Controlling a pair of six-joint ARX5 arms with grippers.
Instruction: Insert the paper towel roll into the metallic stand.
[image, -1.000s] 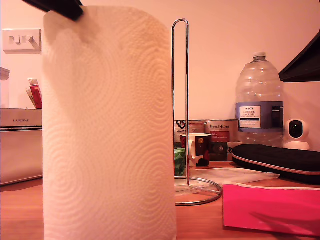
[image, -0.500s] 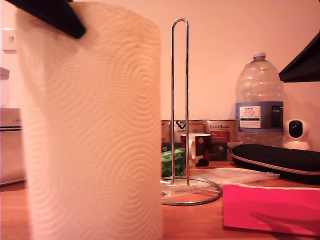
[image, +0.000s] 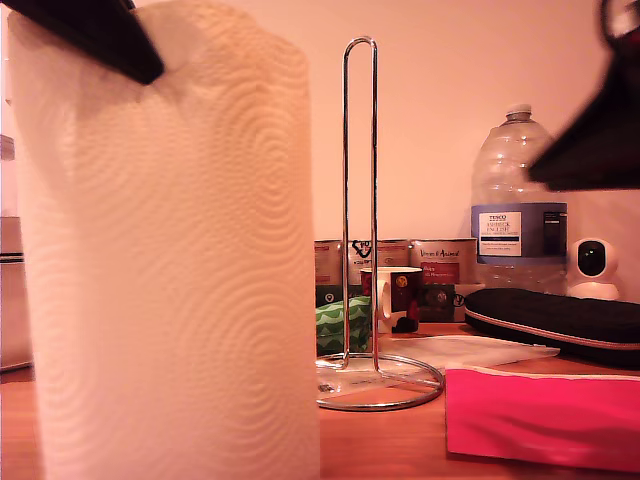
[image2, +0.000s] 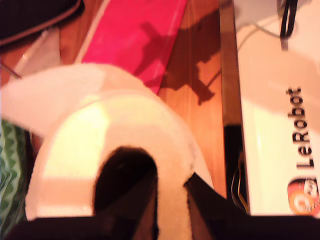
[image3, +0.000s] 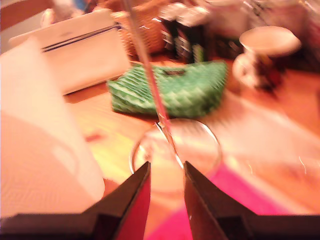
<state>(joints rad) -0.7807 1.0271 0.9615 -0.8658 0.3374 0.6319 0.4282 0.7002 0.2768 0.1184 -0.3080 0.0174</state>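
- My first gripper (image2: 170, 200) pinches the wall of the roll (image: 165, 250): one finger sits down inside the hollow core, the other against the outer paper.
- The exterior view shows only a dark finger at the roll's top, at that view's left; the roll fills that side, upright and apart from the stand (image: 362, 220).
- Only my first wrist view shows the core and a "LeRobot" label (image2: 302, 127) on a white surface.
- My second gripper (image3: 166, 187) has its fingers slightly spread on nothing, above the stand's ring base (image3: 175, 155).
- My second wrist view, blurred, shows a green pouch (image3: 170, 87) behind the stand and a white case (image3: 75, 50).
- The exterior view reads "TESCO" on the water bottle (image: 518, 195); the tins' (image: 442, 265) print is too small to read.
- A mug (image: 392, 297) stands behind the ring.
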